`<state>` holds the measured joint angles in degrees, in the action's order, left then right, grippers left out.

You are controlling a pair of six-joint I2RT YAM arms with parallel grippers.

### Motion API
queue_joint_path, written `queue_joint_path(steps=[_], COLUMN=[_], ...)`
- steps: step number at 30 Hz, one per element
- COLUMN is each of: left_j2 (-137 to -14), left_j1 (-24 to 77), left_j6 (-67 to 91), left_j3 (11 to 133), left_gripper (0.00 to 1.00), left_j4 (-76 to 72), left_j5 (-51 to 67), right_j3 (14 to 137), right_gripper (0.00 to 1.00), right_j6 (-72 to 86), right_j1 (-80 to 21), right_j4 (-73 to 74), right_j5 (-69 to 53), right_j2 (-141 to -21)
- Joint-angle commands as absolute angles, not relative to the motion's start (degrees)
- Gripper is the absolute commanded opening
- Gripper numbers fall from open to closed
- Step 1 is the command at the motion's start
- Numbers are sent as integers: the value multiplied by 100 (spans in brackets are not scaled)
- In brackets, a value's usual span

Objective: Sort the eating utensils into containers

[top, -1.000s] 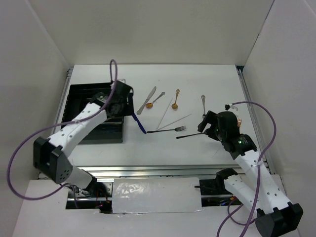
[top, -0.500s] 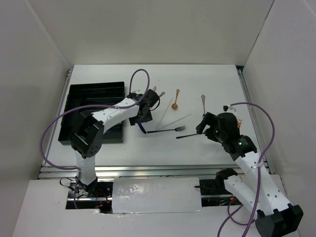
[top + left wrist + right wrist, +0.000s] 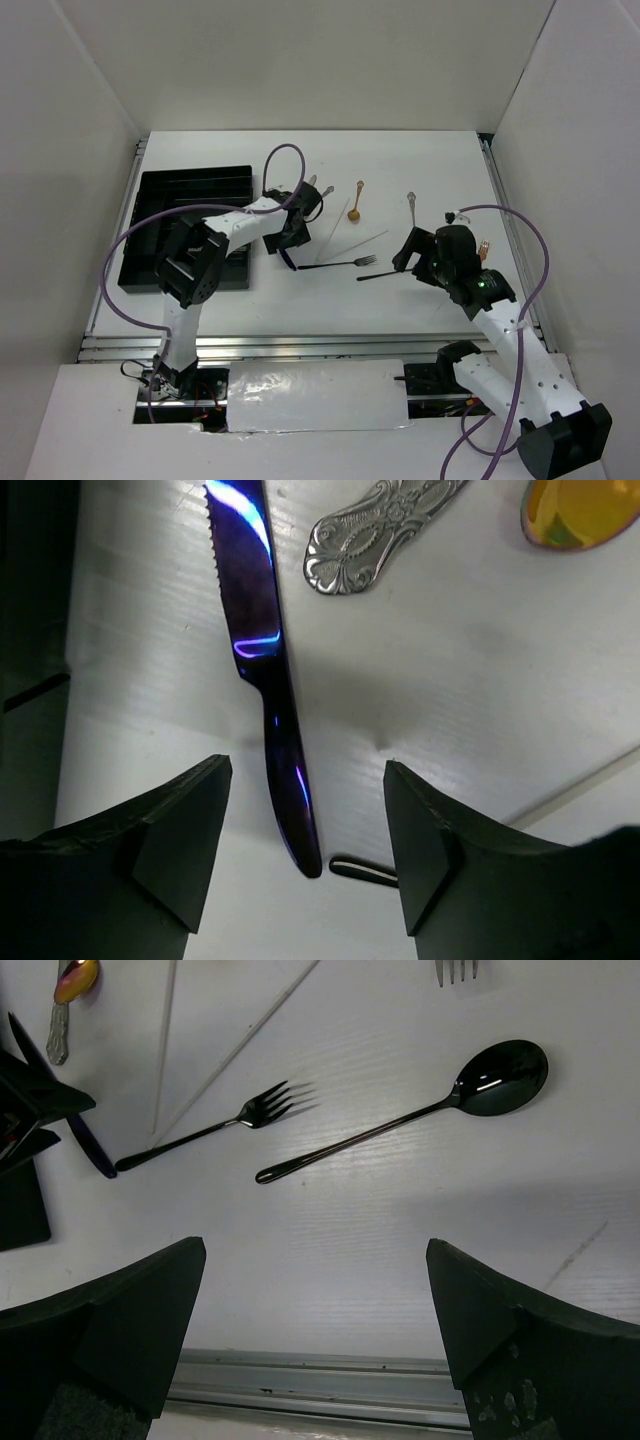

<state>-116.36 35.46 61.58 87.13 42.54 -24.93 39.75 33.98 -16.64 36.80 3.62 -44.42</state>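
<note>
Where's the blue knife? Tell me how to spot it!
Find the big black tray on the left. Just past its right edge, the dark blue knife lies between the fingers of the open left gripper. Only it gleams purple-blue; its neighbours are silver, gold or black.

The left arm and right arm are white tubes linked by chunky black joints, each trailing a looping purple cable. Small dark holes dot the right one's shell and a tiny green light glows near its wrist. The left hand and right hand end in matte black wedge fingers.
</note>
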Motion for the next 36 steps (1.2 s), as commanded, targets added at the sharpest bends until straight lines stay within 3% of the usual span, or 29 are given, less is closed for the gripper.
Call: queue_joint_path(steps=[1, 8, 14, 27, 36], left_j2=[-11900, -12032, -12278, -11927, -11505], left_j1=[3472, 3331, 3278, 3217, 3217], left_j6=[6108, 6144, 6100, 6354, 6486], left_j3=[8806, 8710, 8921, 8315, 8156], left_gripper=[74, 72, 64, 32, 18], left_j4=[4008, 3797, 3999, 3972, 3999], left_j5=[-2373, -2374, -2408, -2364, -2373], right_j3=[4087, 4122, 4069, 4122, 4140], right_gripper=[100, 100, 100, 100, 100], right_j6=[3349, 3357, 3419, 3366, 3366], right_j1=[-1714, -1723, -1723, -1732, -1749], right_j4=[3445, 3516, 3516, 3437, 3428], right_j5=[316, 413, 448, 396, 396], right_j2=[-4474, -4500, -4500, -4614, -4623])
